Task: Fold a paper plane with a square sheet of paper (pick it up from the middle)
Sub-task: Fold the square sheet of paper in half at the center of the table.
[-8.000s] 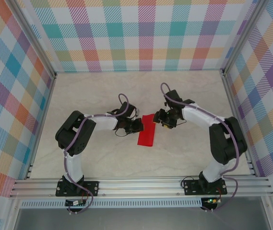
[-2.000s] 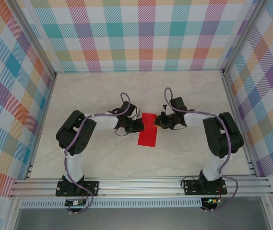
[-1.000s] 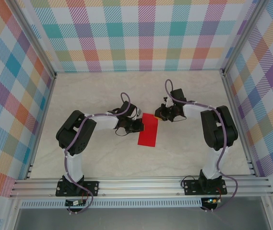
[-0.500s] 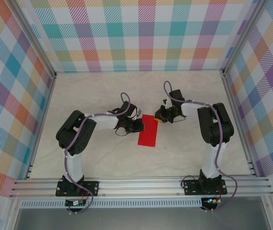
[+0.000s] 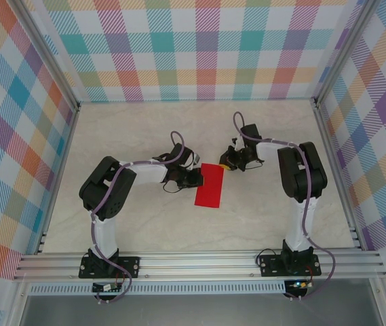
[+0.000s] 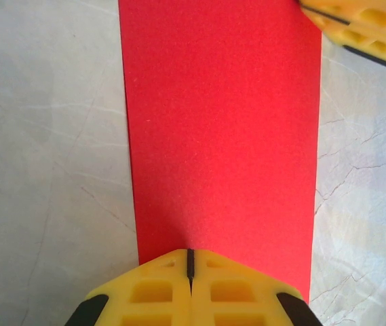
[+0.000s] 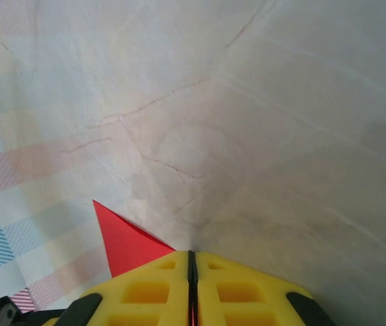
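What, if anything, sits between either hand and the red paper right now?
Nothing visible does. The left hand is shut with its tips at one edge of the red paper, which lies flat. The right hand is shut on a corner of it.

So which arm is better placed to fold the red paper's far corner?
Right. The right gripper is shut on that corner of the red paper, while the left gripper rests shut on its left edge.

My left gripper (image 5: 196, 178) rested at left edge of red sheet (image 5: 208, 191), flat on pale table (image 5: 131, 129). My right gripper (image 5: 225, 163) met sheet's far right corner. Plaid walls (image 5: 193, 47) stood around.
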Robot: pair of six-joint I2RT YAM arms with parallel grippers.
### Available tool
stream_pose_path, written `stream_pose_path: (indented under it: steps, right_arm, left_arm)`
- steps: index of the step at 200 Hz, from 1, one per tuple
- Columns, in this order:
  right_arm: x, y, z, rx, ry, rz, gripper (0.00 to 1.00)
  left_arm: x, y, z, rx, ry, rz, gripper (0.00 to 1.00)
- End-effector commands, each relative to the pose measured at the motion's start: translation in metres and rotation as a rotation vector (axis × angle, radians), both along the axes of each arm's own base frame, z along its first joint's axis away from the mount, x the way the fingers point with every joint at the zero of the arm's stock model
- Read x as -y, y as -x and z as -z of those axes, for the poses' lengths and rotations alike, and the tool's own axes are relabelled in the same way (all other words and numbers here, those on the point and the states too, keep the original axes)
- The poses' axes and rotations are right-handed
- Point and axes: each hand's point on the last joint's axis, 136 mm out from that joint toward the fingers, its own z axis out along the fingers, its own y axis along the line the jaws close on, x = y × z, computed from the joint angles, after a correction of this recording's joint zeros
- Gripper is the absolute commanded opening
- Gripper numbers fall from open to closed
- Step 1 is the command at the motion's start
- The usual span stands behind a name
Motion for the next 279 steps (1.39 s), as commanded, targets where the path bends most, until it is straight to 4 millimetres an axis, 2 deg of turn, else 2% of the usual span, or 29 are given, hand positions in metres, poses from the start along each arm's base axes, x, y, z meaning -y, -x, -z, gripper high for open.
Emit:
stream_pose_path:
  steps: [1,18,68,95,134,165,185,227,239,258,279]
  right_arm:
    - [0.006,0.007,0.016,-0.040,0.050,0.000,0.10]
    - [0.006,0.004,0.007,-0.023,0.057,-0.006,0.09]
    - [-0.002,-0.006,-0.034,0.052,0.012,-0.027,0.10]
    - [0.000,-0.005,-0.027,0.029,0.020,-0.017,0.10]
    - [0.002,0.002,0.004,-0.066,0.044,0.004,0.10]
    - [0.011,0.007,0.018,-0.133,0.109,0.018,0.10]
    - [0.015,0.006,0.009,-0.135,0.142,0.025,0.10]
    - [0.009,0.003,-0.040,-0.046,0.082,0.007,0.12]
    - [0.006,0.004,-0.048,-0.030,0.061,-0.002,0.12]
    - [0.002,0.002,-0.050,-0.021,0.037,-0.012,0.12]
    - [0.002,-0.001,-0.038,-0.043,0.045,-0.007,0.11]
  left_arm:
    - [-0.034,0.033,0.050,-0.132,-0.197,-0.001,0.00]
    - [-0.034,0.034,0.050,-0.132,-0.198,0.001,0.00]
    - [-0.035,0.034,0.050,-0.131,-0.200,0.000,0.00]
    - [-0.035,0.035,0.051,-0.133,-0.200,-0.001,0.00]
    - [-0.034,0.034,0.050,-0.133,-0.197,0.002,0.00]
    - [-0.035,0.035,0.051,-0.134,-0.200,0.001,0.00]
    - [-0.035,0.034,0.051,-0.136,-0.201,0.001,0.00]
    - [-0.036,0.035,0.051,-0.134,-0.206,0.003,0.00]
    - [-0.036,0.035,0.051,-0.132,-0.206,0.004,0.00]
    - [-0.035,0.034,0.050,-0.131,-0.202,0.004,0.00]
    - [-0.035,0.034,0.050,-0.133,-0.199,0.002,0.00]
